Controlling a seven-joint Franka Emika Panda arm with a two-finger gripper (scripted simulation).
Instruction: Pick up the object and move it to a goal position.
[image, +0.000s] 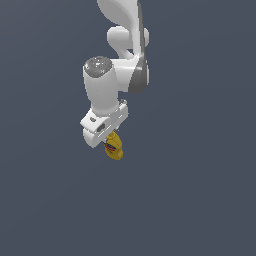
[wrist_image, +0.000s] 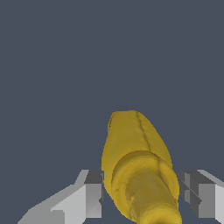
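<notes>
Mustard bottle (image: 114, 146) is the landmark here: a small yellow squeeze bottle with a blue-and-red label on its side, hanging just below the white arm (image: 111, 75) in the exterior view. Gripper (image: 111, 137) sits directly above the bottle and covers its upper end, so only the lower part of the yellow body shows under the white hand. The bottle looks tilted, its lower end pointing toward the exterior view's right.

In the wrist view the bottle (wrist_image: 139, 170) lies between the two fingers, with its tapered cap end toward the camera and the wider body going away from it. One finger (wrist_image: 92, 194) touches the bottle's side, or nearly so. The other finger (wrist_image: 197, 192) seems to stand a little apart from the bottle, with a narrow dark gap between them. Because of this seeming gap I cannot tell if the jaws really clamp the bottle or only stand around it.

Around the bottle there is only a plain grey-blue background (image: 200, 200) in both views.
</notes>
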